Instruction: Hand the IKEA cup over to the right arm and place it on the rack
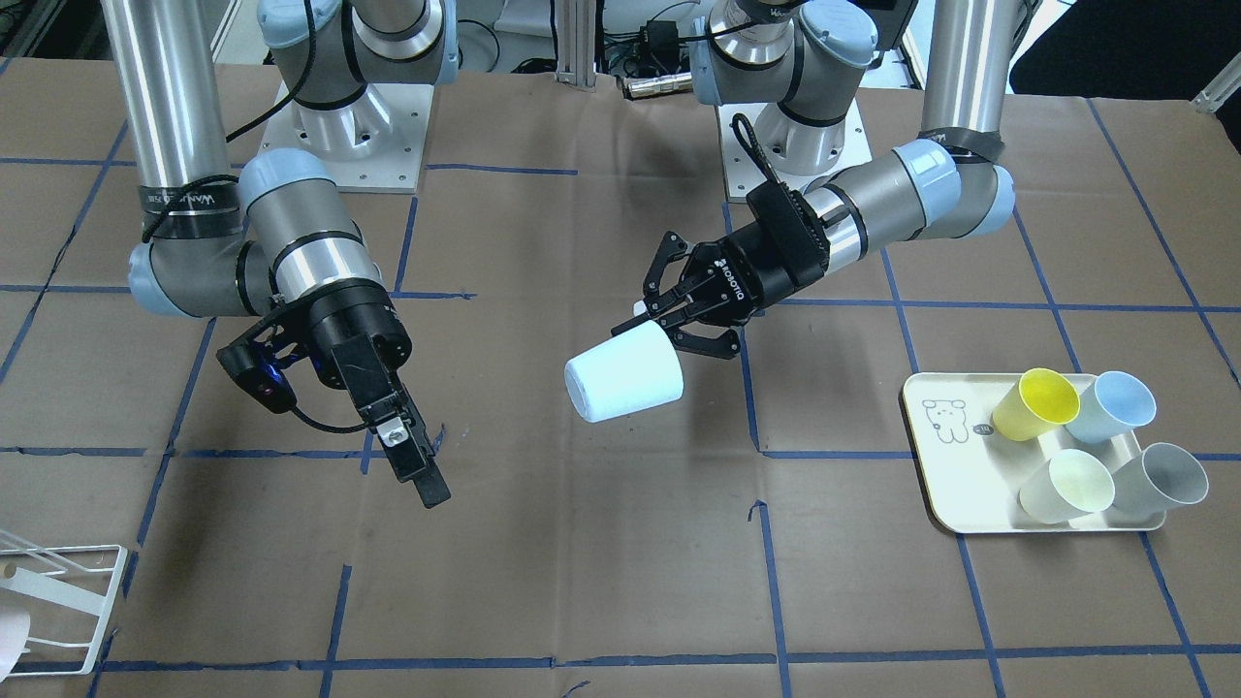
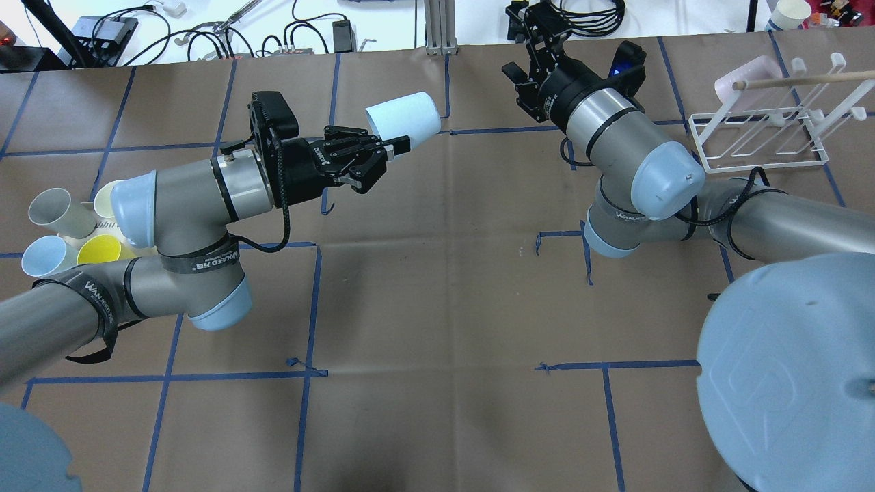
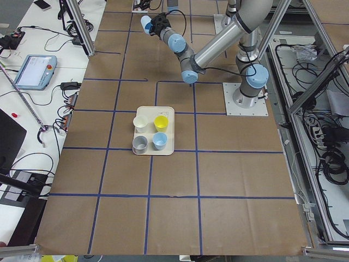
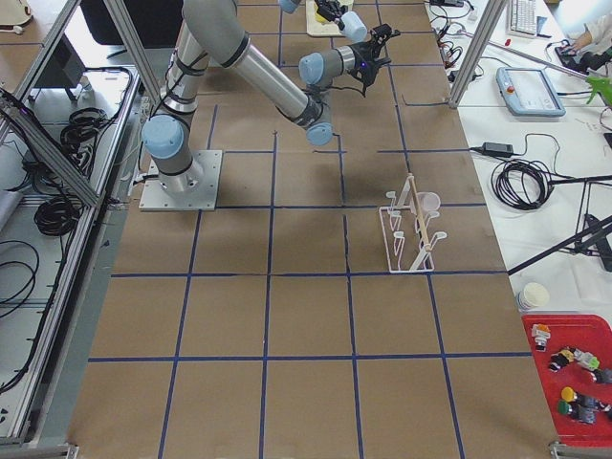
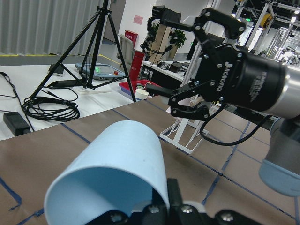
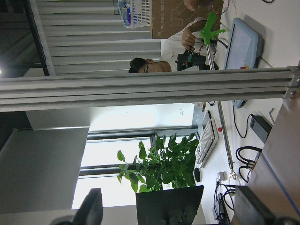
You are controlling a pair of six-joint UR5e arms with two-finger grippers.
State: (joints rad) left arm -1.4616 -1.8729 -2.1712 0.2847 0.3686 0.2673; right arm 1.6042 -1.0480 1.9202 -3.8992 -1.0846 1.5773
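My left gripper is shut on the rim of a pale blue IKEA cup. It holds the cup on its side above the table's middle, with the base pointing away from the gripper. The cup fills the bottom of the left wrist view. The right arm's gripper is open and empty, a short way from the cup and not touching it. It shows edge-on in the front view and with its jaws spread in the left wrist view. The white wire rack stands at the table's right end.
A pink cup hangs on the rack beside a wooden rod. A cream tray with a bear drawing holds several cups on the left arm's side. Blue tape lines cross the brown table cover. A tripod and cables stand beyond the table's far edge.
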